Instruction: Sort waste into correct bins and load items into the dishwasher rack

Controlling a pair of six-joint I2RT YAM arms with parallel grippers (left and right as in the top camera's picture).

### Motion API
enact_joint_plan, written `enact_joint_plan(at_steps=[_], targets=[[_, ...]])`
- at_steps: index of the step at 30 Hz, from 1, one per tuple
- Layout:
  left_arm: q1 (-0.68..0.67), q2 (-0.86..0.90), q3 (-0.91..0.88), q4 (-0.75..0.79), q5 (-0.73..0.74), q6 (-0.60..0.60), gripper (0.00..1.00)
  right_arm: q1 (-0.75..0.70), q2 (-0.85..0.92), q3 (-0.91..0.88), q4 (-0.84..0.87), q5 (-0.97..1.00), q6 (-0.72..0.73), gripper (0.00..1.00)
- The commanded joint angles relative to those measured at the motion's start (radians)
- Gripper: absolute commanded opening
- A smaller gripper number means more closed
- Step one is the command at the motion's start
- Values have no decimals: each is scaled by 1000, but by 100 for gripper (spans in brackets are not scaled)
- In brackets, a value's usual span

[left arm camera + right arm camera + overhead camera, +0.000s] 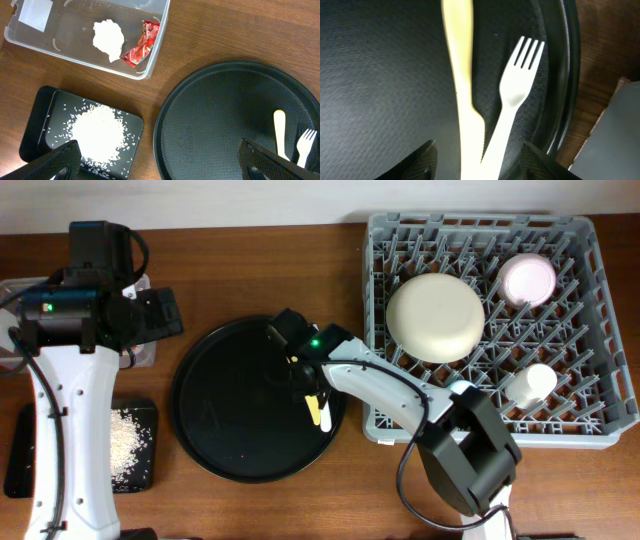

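Observation:
A yellow knife [462, 65] and a white fork [517, 85] lie side by side, the knife's blade crossing the fork's handle, on the round black tray [380, 75]. My right gripper [480, 165] is low over that crossing with a finger on either side and a gap to each, so it is open. My left gripper [160, 165] hangs open and empty above the table. The clear tub [65, 30] holds the tissue ball [108, 39] and the red wrapper [143, 44]. Rice grains [97, 132] lie in the shallow black tray [42, 100]. The rack [490, 430] holds the cream plate [435, 317], pink bowl [528, 280] and white cup [530, 385].
The round tray's right rim [340, 420] sits close to the rack's front left corner. The left arm's white link [50, 430] runs along the table's left side beside the rice tray.

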Motion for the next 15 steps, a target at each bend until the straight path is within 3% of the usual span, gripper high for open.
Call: enact_joint_plan(at_steps=[1, 10, 15], targets=[[3, -2, 8, 2, -11, -6, 99, -3, 52, 5, 6, 87, 73, 57], [2, -2, 8, 2, -11, -6, 99, -3, 100, 0, 7, 94, 109, 55], [2, -2, 8, 2, -11, -6, 99, -27, 100, -29, 6, 98, 187, 49]])
